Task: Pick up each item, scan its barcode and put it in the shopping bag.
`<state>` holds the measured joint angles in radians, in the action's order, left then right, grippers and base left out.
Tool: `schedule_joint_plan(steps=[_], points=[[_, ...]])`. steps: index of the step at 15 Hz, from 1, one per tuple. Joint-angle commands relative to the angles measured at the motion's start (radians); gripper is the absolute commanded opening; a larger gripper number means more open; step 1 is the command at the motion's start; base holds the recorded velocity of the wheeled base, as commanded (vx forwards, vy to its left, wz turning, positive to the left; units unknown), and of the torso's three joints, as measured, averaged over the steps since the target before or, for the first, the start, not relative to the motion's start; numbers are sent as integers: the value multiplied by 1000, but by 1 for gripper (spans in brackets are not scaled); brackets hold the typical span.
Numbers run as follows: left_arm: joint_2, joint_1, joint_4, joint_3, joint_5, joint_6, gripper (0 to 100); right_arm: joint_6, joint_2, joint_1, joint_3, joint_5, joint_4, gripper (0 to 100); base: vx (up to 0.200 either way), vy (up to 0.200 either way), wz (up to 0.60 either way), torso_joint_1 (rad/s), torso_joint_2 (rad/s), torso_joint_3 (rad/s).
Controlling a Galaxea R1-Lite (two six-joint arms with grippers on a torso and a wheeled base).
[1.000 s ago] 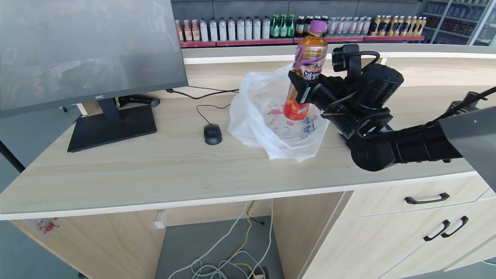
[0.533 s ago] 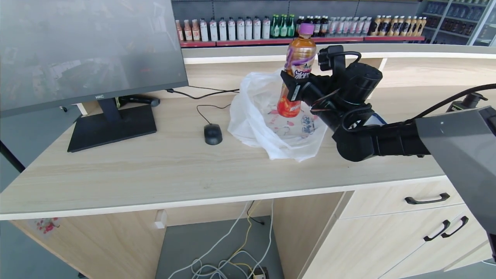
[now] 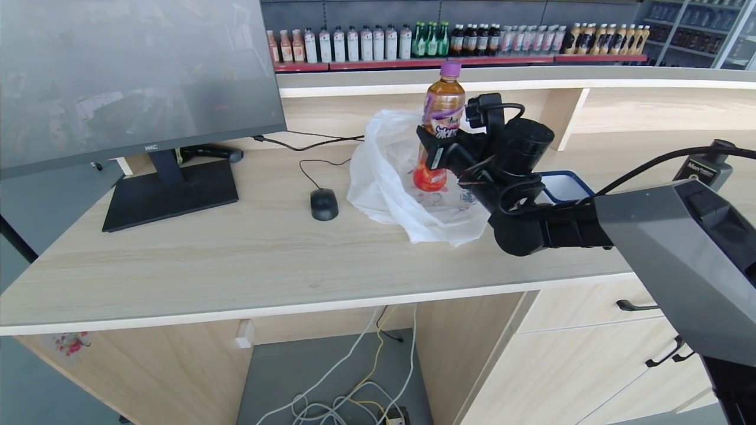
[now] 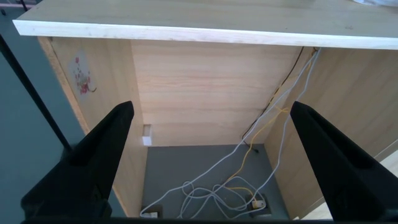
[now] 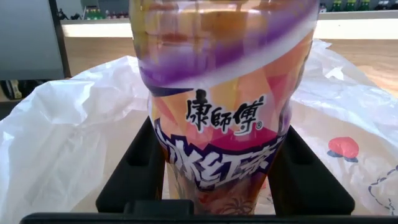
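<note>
Plastic bottle [image 3: 443, 109], slick-labelled and looking full and heavy, hangs upright in the right claw [image 3: 436, 154], clamped round its stiff mid-body at the mouth of the limp shopping bag [image 3: 384, 177] on the surface [image 3: 236, 248], base possibly just inside it.

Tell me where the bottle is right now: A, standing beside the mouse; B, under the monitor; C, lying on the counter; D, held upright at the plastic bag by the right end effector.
D: the right end effector grips the bottle upright, its base at the mouth of the bag.
</note>
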<state>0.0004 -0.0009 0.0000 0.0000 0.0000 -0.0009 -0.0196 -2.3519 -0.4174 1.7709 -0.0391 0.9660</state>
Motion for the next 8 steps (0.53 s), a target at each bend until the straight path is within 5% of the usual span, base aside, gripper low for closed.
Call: schedule_joint_plan(steps=[1, 8], points=[[0, -1, 0, 0, 0, -1, 100, 0, -15, -1, 5, -1, 0, 0, 0, 0, 0, 0, 0, 0], [0, -1, 0, 0, 0, -1, 100, 0, -33, -3, 4, -1, 0, 0, 0, 0, 0, 0, 0, 0]])
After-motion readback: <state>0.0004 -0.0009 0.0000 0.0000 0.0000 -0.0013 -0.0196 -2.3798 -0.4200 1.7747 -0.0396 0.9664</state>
